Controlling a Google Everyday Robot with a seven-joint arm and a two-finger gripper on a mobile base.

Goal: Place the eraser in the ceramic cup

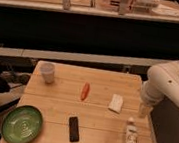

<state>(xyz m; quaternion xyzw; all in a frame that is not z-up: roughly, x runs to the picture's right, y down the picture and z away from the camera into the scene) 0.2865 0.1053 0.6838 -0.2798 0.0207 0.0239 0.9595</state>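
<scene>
The eraser (116, 103), a small white block, lies on the wooden table (100, 123) right of centre. The ceramic cup (47, 72), pale and upright, stands near the table's far left corner, well apart from the eraser. My white arm (169, 85) comes in from the right. The gripper (144, 110) hangs at its lower end above the table's right edge, a little right of the eraser and not touching it.
An orange-red stick-like object (85, 91) lies between cup and eraser. A flat black bar (74, 129) lies at front centre. A green plate (22, 124) sits at the front left corner. A clear bottle (132, 139) lies at front right. A dark counter runs behind the table.
</scene>
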